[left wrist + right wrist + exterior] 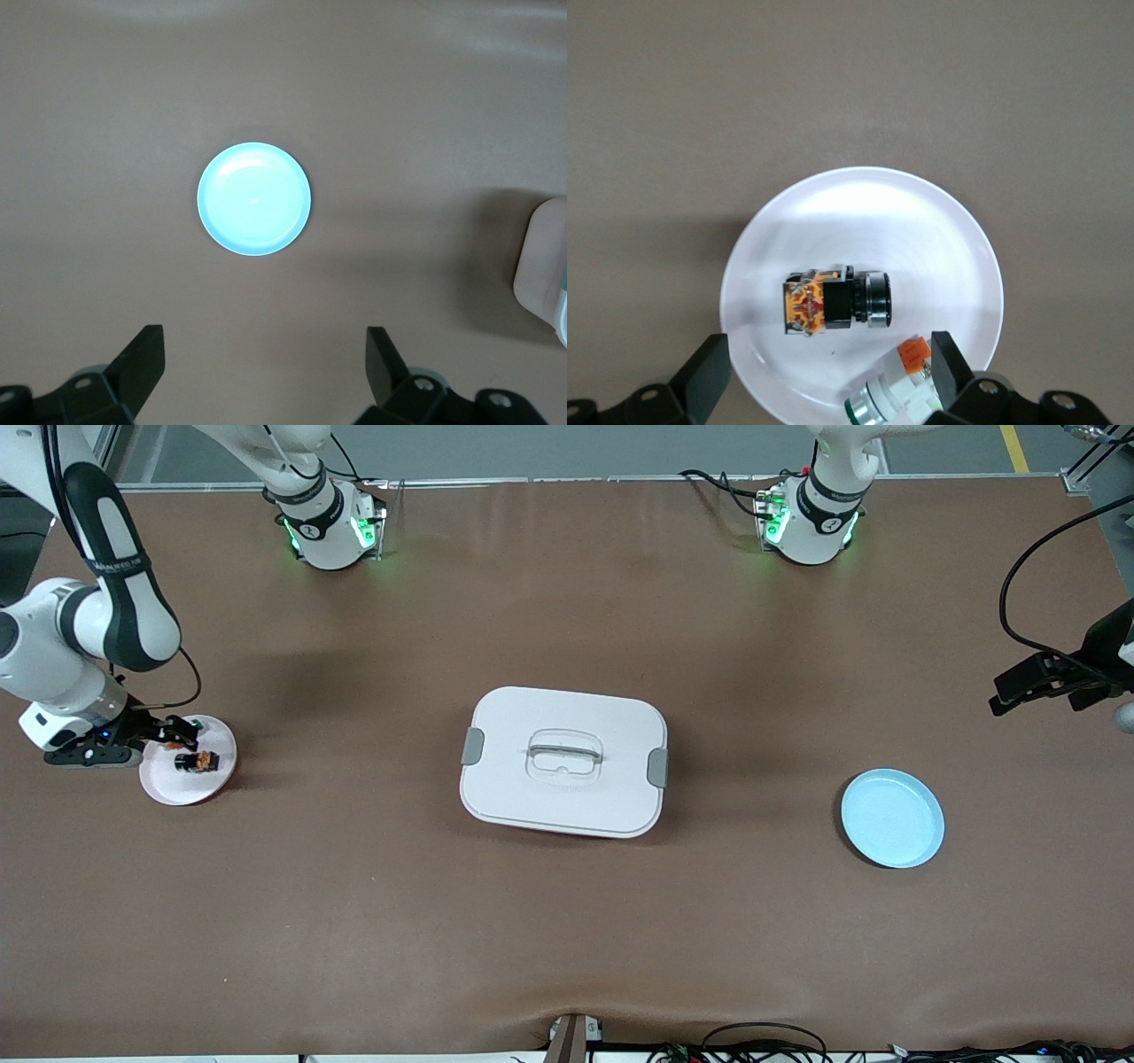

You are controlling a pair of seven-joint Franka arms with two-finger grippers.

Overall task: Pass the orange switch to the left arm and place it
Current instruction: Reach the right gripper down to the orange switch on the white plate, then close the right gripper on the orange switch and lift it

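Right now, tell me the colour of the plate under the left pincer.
Light blue plate, clearest in the left wrist view.

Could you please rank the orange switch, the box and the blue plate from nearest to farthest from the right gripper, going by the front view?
1. Orange switch: on the white plate, directly under the right gripper.
2. Box: mid-table.
3. Blue plate: toward the left arm's end, near the waiting left gripper.

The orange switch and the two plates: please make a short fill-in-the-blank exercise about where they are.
1. The orange switch lies on the ___ plate.
2. The right gripper is over that plate with its fingers ___.
3. The box stands between the two plates; its lid is ___.
4. The light blue plate holds ___.

Missing words: white; open; closed; nothing
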